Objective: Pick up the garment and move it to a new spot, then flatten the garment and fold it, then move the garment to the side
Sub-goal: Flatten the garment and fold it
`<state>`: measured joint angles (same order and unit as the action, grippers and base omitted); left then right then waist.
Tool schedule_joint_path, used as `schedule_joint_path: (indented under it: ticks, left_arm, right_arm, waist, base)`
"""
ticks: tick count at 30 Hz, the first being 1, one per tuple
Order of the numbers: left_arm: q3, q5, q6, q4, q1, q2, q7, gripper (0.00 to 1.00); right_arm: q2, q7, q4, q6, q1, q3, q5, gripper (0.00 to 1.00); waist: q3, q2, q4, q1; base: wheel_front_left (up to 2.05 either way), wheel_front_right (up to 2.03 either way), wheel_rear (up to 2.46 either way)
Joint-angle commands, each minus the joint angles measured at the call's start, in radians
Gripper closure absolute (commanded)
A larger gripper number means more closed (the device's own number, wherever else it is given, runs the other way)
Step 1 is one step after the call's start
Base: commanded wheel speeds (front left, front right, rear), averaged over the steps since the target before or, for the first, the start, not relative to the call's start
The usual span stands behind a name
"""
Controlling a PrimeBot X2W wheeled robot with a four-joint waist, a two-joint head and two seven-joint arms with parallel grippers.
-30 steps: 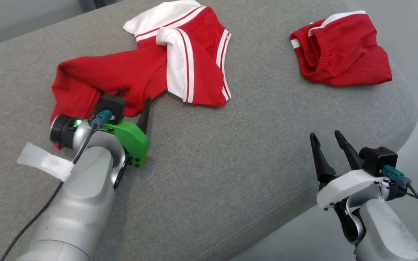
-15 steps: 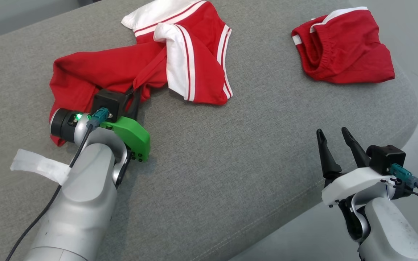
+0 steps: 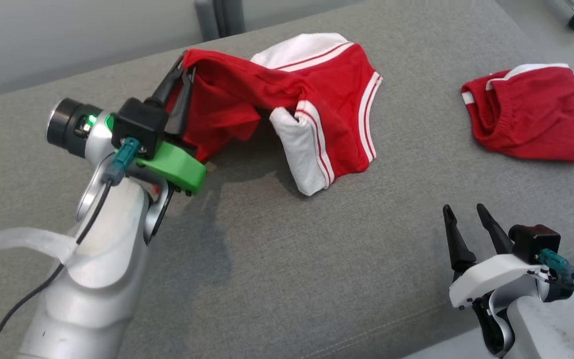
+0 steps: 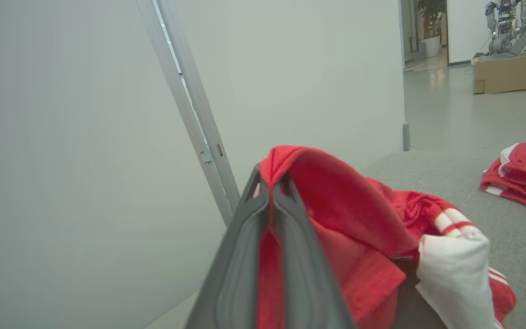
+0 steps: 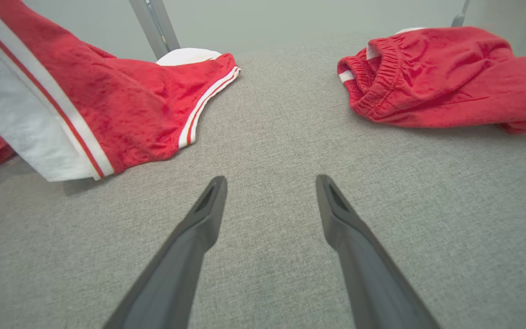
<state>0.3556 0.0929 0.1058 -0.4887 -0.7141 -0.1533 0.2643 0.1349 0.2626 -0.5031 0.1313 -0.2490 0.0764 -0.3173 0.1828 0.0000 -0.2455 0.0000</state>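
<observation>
The garment (image 3: 317, 89), a bright red shirt with white striped sleeves, hangs partly lifted over the grey cushion. My left gripper (image 3: 183, 70) is shut on its red edge and holds that edge up, while the rest trails down to the right and still rests on the cushion. In the left wrist view the red cloth (image 4: 331, 201) is pinched between my left gripper's (image 4: 270, 180) closed fingers. My right gripper (image 3: 464, 212) stands open near the cushion's front right edge with nothing between its fingers (image 5: 208, 205). The garment (image 5: 121, 105) lies ahead and left of it.
A darker red bundled piece with a white band (image 3: 528, 119) lies at the far right of the grey cushion (image 3: 277, 259). A pale wall and a metal post (image 4: 190, 109) stand behind the cushion. Bare cushion lies between the two grippers.
My left gripper has shut on the garment's edge and risen up and away, lifting that edge off the cushion. The head camera has shifted. My right gripper has stayed open.
</observation>
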Motion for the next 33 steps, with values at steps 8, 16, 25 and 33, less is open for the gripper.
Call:
schedule_joint_path:
  ticks: [8, 16, 25, 33]
  left_arm:
    - [0.056, -0.026, 0.012, -0.039, 0.198, -0.089, 0.0, 1.0]
    - [0.026, -0.038, -0.058, -0.113, 0.351, -0.172, 0.0, 1.0]
    - [0.051, -0.097, -0.107, -0.024, 0.336, -0.208, 0.0, 0.36]
    - [0.116, -0.07, -0.101, -0.174, 0.492, -0.131, 0.0, 0.0]
  right_arm:
    - [-0.011, 0.003, -0.008, -0.001, 0.039, -0.003, -0.016, 0.0]
    - [-0.002, 0.003, -0.018, -0.001, 0.064, -0.021, -0.017, 0.0]
    - [-0.011, 0.003, -0.021, -0.001, 0.077, -0.02, -0.012, 0.0]
    - [-0.014, 0.003, -0.025, -0.001, 0.041, 0.029, -0.027, 0.0]
  waist:
    - [-0.115, 0.0, 0.14, 0.0]
    - [-0.149, 0.0, 0.176, 0.0]
    - [-0.175, 0.0, 0.221, 0.0]
    - [-0.167, 0.0, 0.259, 0.0]
  base:
    - [0.0, 0.0, 0.0]
    - [0.0, 0.0, 0.0]
    - [0.0, 0.0, 0.0]
    - [0.0, 0.0, 0.0]
